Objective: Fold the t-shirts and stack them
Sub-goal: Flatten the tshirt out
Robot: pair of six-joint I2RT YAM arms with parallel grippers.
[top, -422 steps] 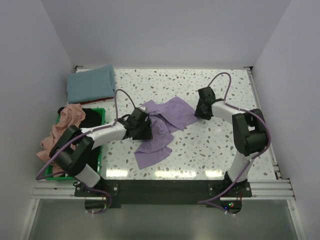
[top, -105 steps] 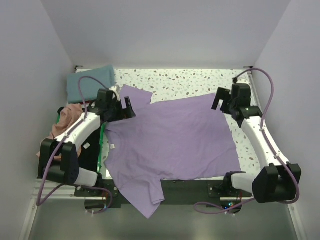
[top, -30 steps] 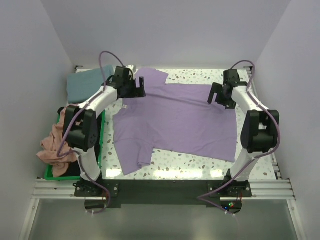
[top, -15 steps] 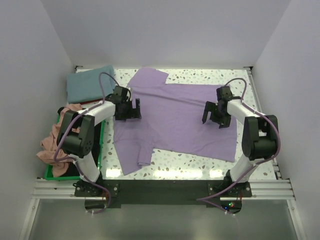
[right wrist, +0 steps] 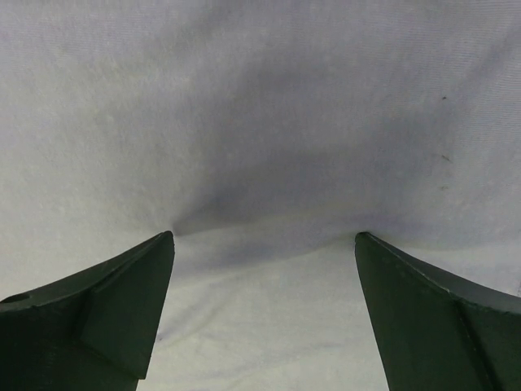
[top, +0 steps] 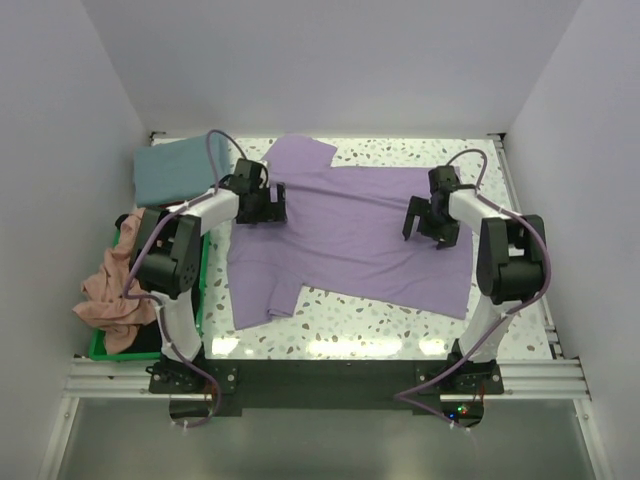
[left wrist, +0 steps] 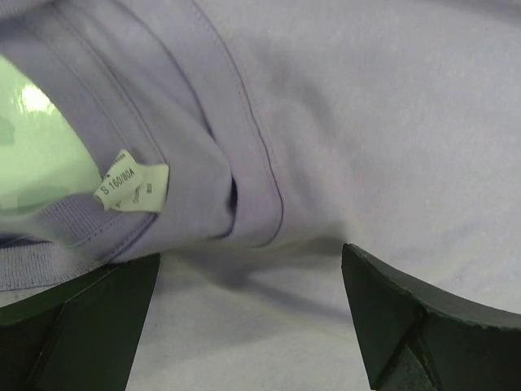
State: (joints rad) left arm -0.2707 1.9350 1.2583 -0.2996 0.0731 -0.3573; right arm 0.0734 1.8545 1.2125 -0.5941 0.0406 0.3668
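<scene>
The lavender t-shirt (top: 350,240) lies spread flat on the table, collar toward the left. My left gripper (top: 270,208) hovers open just over its collar end; in the left wrist view the collar's white label (left wrist: 134,186) shows ahead of the left gripper (left wrist: 252,326), with nothing between the fingers. My right gripper (top: 424,232) stands open over the shirt's right part, and the right wrist view has the right gripper (right wrist: 264,318) resting on bare lavender cloth (right wrist: 269,122). A folded teal t-shirt (top: 180,170) lies at the far left. A salmon pink t-shirt (top: 112,285) hangs over the bin.
A green plastic bin (top: 202,285) stands at the left table edge under the left arm. White walls close in the table on three sides. Speckled tabletop (top: 380,320) shows along the near edge, in front of the lavender shirt.
Both open grippers came from the shirt's far edge toward its middle, then edged back a little. The shirt's near-left sleeve shifted slightly; the rest lies as before.
</scene>
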